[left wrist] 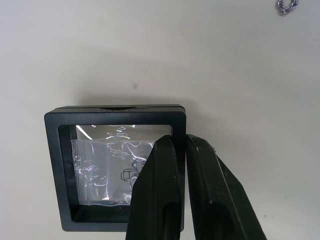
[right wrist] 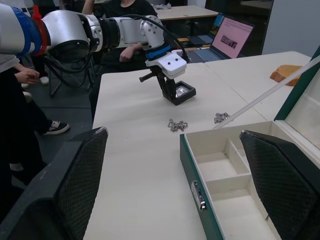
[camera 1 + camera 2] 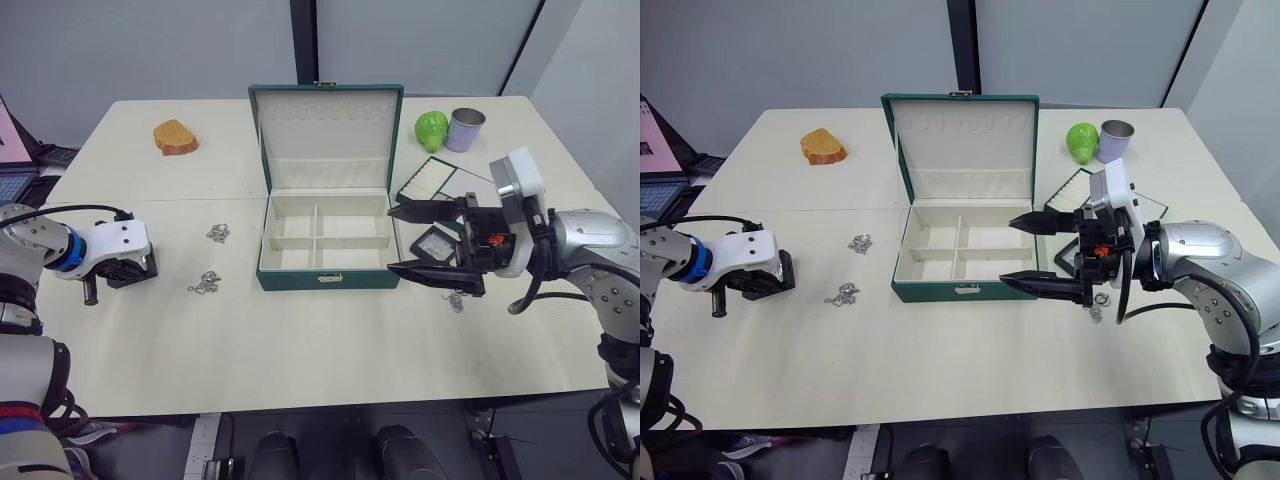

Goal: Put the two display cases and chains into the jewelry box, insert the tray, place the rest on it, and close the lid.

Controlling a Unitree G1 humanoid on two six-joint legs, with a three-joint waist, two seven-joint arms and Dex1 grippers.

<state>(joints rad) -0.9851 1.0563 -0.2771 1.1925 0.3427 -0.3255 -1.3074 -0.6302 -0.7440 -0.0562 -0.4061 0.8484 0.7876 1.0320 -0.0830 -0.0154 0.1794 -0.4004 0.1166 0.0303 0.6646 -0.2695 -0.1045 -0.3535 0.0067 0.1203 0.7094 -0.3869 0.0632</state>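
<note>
Near the table's left edge, we start on the display cases.
Our left gripper [image 1: 175, 150], fingers closed on the rim, grips one display case [image 1: 116, 167]; our right gripper [image 3: 437, 245] gapes beside the open jewelry box [image 3: 325, 240]. Next we need a lift and carry.

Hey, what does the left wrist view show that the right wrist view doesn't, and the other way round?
Left wrist: a close look at the clear bag inside the display case, with the left gripper shut on the case's rim. Right wrist: the jewelry box with bare compartments, the open right gripper, a laptop. Shared: that display case, a chain, the table.
</note>
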